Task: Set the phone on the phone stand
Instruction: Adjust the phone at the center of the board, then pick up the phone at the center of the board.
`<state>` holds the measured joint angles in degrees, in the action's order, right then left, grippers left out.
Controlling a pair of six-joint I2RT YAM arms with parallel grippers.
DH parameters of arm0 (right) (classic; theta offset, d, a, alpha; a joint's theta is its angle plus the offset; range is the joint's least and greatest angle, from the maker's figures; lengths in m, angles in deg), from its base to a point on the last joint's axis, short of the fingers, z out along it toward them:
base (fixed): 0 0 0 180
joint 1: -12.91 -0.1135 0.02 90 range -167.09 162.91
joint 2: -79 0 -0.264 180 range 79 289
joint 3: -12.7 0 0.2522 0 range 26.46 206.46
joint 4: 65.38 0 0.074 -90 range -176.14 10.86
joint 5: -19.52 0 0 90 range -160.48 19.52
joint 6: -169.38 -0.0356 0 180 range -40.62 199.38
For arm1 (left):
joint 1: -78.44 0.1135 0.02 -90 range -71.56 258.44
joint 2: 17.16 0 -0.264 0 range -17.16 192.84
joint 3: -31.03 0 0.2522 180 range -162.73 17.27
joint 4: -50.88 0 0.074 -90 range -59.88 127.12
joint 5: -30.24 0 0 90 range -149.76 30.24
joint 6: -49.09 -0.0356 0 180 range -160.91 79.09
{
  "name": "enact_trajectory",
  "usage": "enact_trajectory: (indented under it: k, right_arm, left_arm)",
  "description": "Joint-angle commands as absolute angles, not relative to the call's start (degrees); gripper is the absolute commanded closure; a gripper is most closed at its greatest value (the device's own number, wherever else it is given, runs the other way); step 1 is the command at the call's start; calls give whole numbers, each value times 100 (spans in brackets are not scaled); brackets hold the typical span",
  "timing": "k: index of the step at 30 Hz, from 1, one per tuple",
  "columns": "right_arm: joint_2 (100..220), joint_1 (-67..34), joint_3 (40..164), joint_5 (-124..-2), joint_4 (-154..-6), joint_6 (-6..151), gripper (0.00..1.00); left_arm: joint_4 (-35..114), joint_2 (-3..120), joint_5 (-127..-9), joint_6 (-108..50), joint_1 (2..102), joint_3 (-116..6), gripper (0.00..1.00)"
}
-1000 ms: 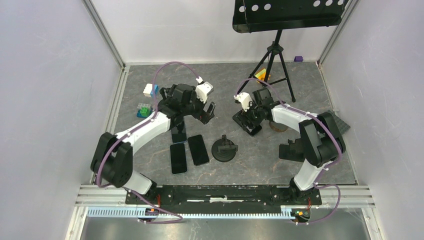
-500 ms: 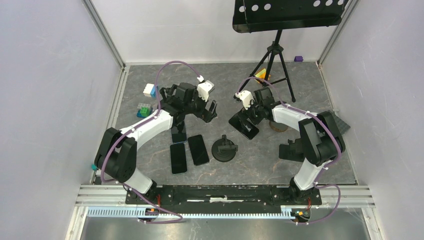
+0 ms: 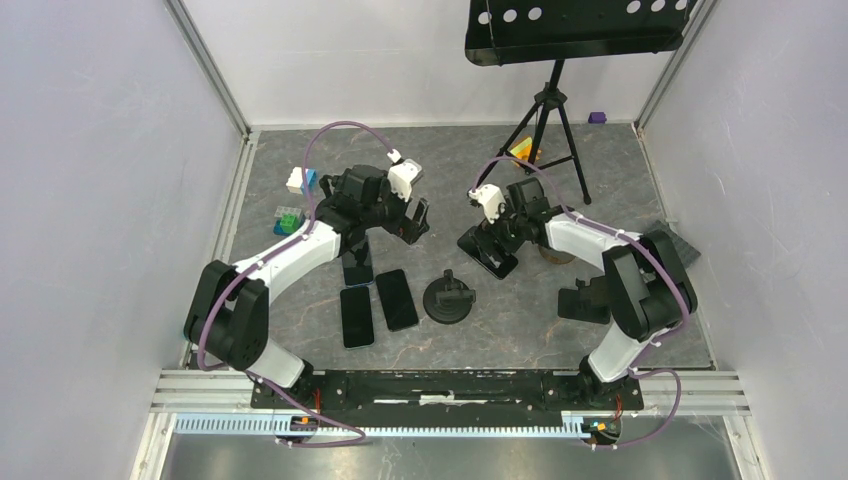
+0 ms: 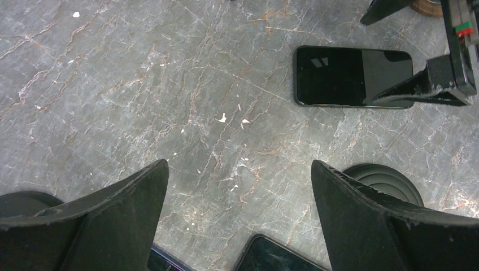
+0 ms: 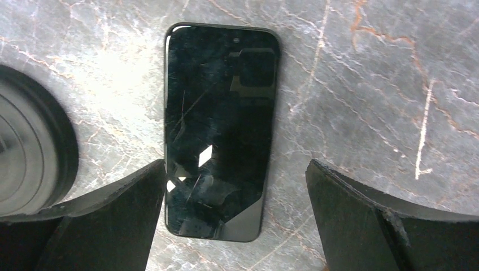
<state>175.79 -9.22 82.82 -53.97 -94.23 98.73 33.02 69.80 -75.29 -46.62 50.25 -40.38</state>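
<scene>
A grey, marble-veined table point(image 3: 620, 170) forms the floor of a booth. A plain white left wall point(image 3: 100, 200), right wall point(image 3: 780, 150) and far wall point(image 3: 350, 60) close it in, joined by slanting aluminium posts point(image 3: 207, 62). At the far right a black tripod point(image 3: 549, 98) stands on the table, carrying a perforated black tray point(image 3: 575, 25). A metal rail point(image 3: 700, 388) runs along the near edge. The light is soft and even.

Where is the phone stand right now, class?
In the top view, the phone stand sits near the middle of the table, just right of a flat phone, with a lone phone beyond it, slightly right.
</scene>
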Motion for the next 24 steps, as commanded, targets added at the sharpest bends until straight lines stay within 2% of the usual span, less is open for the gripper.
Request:
enact_trajectory:
  k: [1,16,20,24]
  right_arm:
    - [17471,-1118,8108,-5335,-9151,9722,2]
    - [17882,-1566,7969,-6457,-8637,9283,2]
    - [17977,-1569,7877,-6514,-8670,9291,9]
    - [18033,-1565,7858,-6553,-8745,9385,23]
  left_arm:
    - [3560,6757,-7558,-4548,5075,-3994,0]
    - [3562,6771,-7552,-4506,5154,-3968,0]
    - [3559,6778,-7555,-4518,5163,-3966,0]
    - [3578,6800,-7553,-4513,5189,-3942,0]
